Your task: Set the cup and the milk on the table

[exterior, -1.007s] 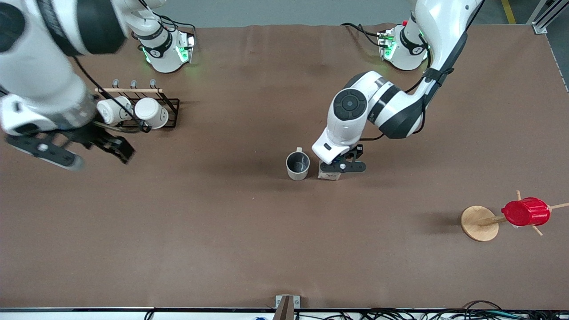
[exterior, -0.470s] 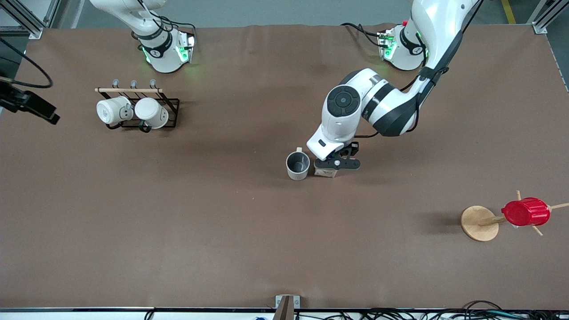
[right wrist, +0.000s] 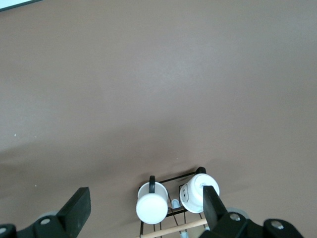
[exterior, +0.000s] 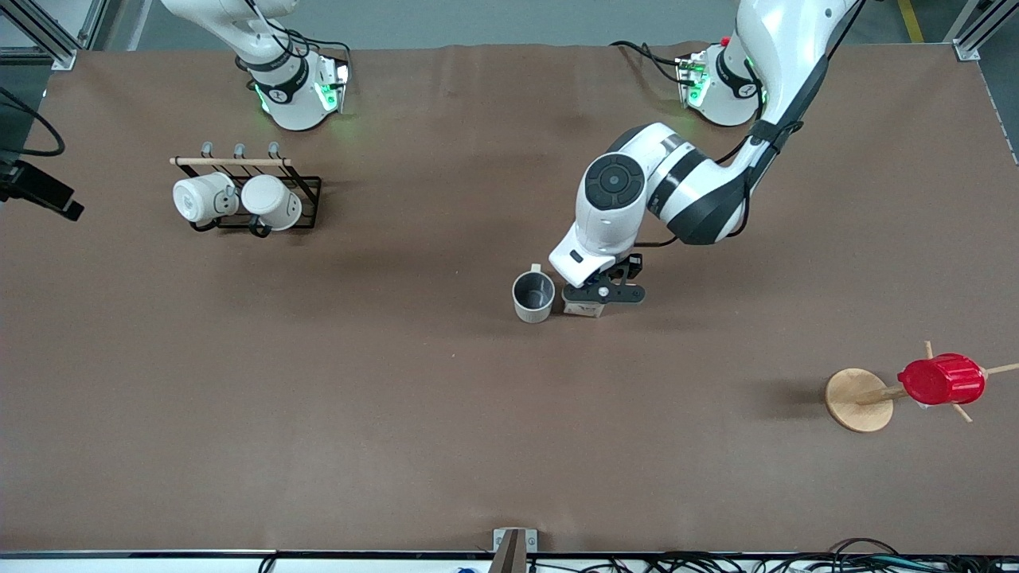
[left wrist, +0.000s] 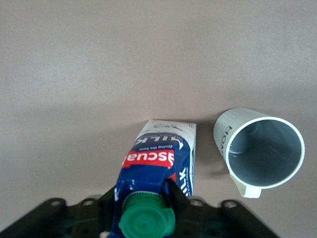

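The off-white cup (exterior: pixel 533 296) with a dark grey inside stands upright on the brown table (exterior: pixel 382 414) near its middle. It also shows in the left wrist view (left wrist: pixel 260 146), handle outward. My left gripper (exterior: pixel 603 293) is shut on the top of the blue-and-white milk carton (exterior: pixel 583 311) just under its green cap. The carton (left wrist: pixel 161 158) is upright, close beside the cup on the side toward the left arm's end, not touching it, and its base looks down at the table. My right gripper (exterior: pixel 38 189) is open and empty at the table's edge at the right arm's end, and its two fingers (right wrist: pixel 77 208) stand wide apart.
A black wire rack (exterior: pixel 306 191) with two white mugs (exterior: pixel 239 199) with black marks stands near the right arm's base and shows in the right wrist view (right wrist: pixel 168 203). A red ribbed cup (exterior: pixel 941 380) hangs on a wooden peg stand (exterior: pixel 858 399) at the left arm's end.
My right arm has swung away from beside the rack to the table's edge. My left gripper has moved the milk slightly toward the cup, then held still.
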`<state>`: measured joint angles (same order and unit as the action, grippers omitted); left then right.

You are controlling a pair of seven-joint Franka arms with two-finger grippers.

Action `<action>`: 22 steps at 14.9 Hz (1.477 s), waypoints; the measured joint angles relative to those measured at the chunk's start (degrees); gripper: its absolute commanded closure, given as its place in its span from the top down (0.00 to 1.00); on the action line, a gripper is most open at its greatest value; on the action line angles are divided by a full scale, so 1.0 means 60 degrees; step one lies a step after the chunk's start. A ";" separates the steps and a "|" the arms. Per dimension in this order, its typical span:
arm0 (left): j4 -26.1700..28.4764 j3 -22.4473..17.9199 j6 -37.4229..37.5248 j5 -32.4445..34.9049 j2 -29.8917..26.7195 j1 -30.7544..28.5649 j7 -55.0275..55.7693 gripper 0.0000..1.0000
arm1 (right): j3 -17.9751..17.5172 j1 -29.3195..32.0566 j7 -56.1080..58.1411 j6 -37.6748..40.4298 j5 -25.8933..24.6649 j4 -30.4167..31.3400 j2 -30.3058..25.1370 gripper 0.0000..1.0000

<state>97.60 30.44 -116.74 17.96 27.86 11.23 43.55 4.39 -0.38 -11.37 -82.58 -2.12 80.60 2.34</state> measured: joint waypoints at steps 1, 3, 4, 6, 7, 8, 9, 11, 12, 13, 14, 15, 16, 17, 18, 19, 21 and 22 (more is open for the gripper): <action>-0.0014 0.0001 -0.0001 0.0000 0.0013 0.0000 0.0000 1.00 | 0.0000 0.0095 0.0107 0.0000 0.0001 0.0003 0.0000 1.00; -0.0103 0.0002 -0.0010 0.0000 0.0028 -0.0001 0.0001 1.00 | -0.0022 0.0241 0.0152 0.0001 0.0004 0.0004 0.0000 1.00; -0.0225 0.0002 -0.0010 0.0000 0.0031 -0.0004 0.0001 1.00 | -0.0109 0.0362 0.0175 0.0002 0.0008 0.0007 0.0000 1.00; -0.0600 0.0001 -0.0009 0.0000 0.0024 -0.0019 0.0023 1.00 | -0.0477 0.0631 0.0217 0.0004 0.0016 0.0012 0.0000 1.00; -0.0818 -0.0002 0.0008 0.0000 -0.0007 -0.0037 0.0034 1.00 | -0.0579 0.0654 0.0217 0.0001 0.0016 0.0017 0.0000 1.00; -0.1011 -0.0011 0.0081 0.0000 -0.0106 -0.0073 0.0035 1.00 | -0.0640 0.0654 0.0220 -0.0026 0.0016 0.0024 0.0001 1.00; -0.1138 -0.0038 0.0236 -0.0014 -0.0279 -0.0121 0.0035 1.00 | -0.0668 0.0647 0.0251 -0.0083 0.0016 0.0032 0.0004 1.00; -0.1267 -0.0439 0.0601 -0.0434 -0.0887 -0.0143 -0.0058 1.00 | -0.0574 0.0580 0.0492 -0.0185 0.0016 0.0048 0.0014 1.00; -0.1266 -0.0832 0.0724 -0.0863 -0.1274 -0.0130 -0.0435 1.00 | -0.0468 0.0531 0.0638 -0.0190 0.0016 0.0052 0.0018 1.00; -0.1256 -0.1301 0.0876 -0.1340 -0.1683 -0.0129 -0.0991 1.00 | -0.0389 0.0506 0.0731 -0.0190 0.0016 0.0058 0.0019 1.00; -0.1240 -0.1783 0.1115 -0.1770 -0.2068 -0.0141 -0.1589 1.00 | -0.0347 0.0497 0.0784 -0.0189 0.0016 0.0062 0.0021 1.00; -0.1225 -0.2265 0.1441 -0.2120 -0.2440 -0.0162 -0.2260 1.00 | -0.0331 0.0491 0.0816 -0.0189 0.0017 0.0064 0.0021 1.00; -0.1198 -0.2726 0.1825 -0.2415 -0.2798 -0.0200 -0.3009 1.00 | -0.0326 0.0484 0.0828 -0.0190 0.0017 0.0065 0.0021 1.00; -0.1149 -0.3168 0.2169 -0.2729 -0.3134 -0.0263 -0.3760 1.00 | -0.0323 0.0476 0.0834 -0.0189 0.0017 0.0066 0.0021 1.00; -0.1088 -0.3614 0.2442 -0.3067 -0.3440 -0.0342 -0.4520 1.00 | -0.0320 0.0467 0.0836 -0.0189 0.0017 0.0067 0.0021 1.00; -0.1013 -0.4083 0.2670 -0.3321 -0.3727 -0.0416 -0.5288 1.00 | -0.0317 0.0456 0.0837 -0.0188 0.0017 0.0068 0.0021 1.00; -0.0900 -0.4885 0.3043 -0.3537 -0.4177 -0.0518 -0.6497 1.00 | -0.0307 0.0445 0.0837 -0.0189 0.0018 0.0069 0.0022 1.00; -0.0870 -0.5136 0.3193 -0.3563 -0.4359 -0.0546 -0.6791 1.00 | -0.0301 0.0445 0.0837 -0.0189 0.0018 0.0069 0.0022 1.00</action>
<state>92.38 -0.38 -97.58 -3.42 1.71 7.96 2.81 2.58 2.29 -6.35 -83.72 -2.01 81.02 2.47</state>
